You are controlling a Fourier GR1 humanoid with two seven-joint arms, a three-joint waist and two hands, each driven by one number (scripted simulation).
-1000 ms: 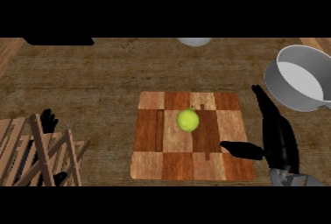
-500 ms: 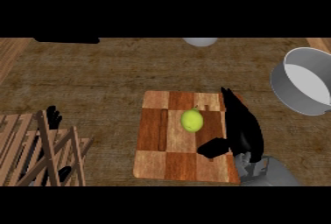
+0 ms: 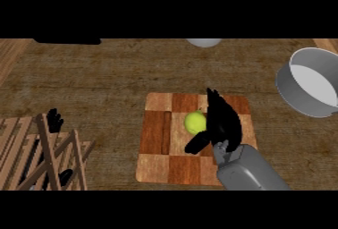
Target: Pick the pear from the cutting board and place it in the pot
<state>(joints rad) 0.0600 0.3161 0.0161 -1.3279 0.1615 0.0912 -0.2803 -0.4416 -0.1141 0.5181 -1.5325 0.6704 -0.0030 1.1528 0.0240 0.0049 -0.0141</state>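
Note:
A yellow-green pear (image 3: pixel 194 122) lies near the middle of the checkered wooden cutting board (image 3: pixel 158 161). My right hand (image 3: pixel 221 120) is right beside the pear on its right side, fingers straight and pointing away, thumb stretched out below the fruit. It covers the pear's right edge but is not curled round it. The grey pot (image 3: pixel 315 85) stands at the far right, partly cut by the view's edge. My left hand (image 3: pixel 54 120) rests at the left, fingers up, partly hidden behind a wooden rack.
A slatted wooden rack (image 3: pixel 40 156) fills the lower left corner. A pale round object (image 3: pixel 203 42) sits at the top edge, and a dark object (image 3: pixel 66 41) lies at the top left. Brown countertop lies between the board and the pot.
My right hand has moved left across the board from its right edge until it sits against the pear. The pear, pot and left hand kept their places.

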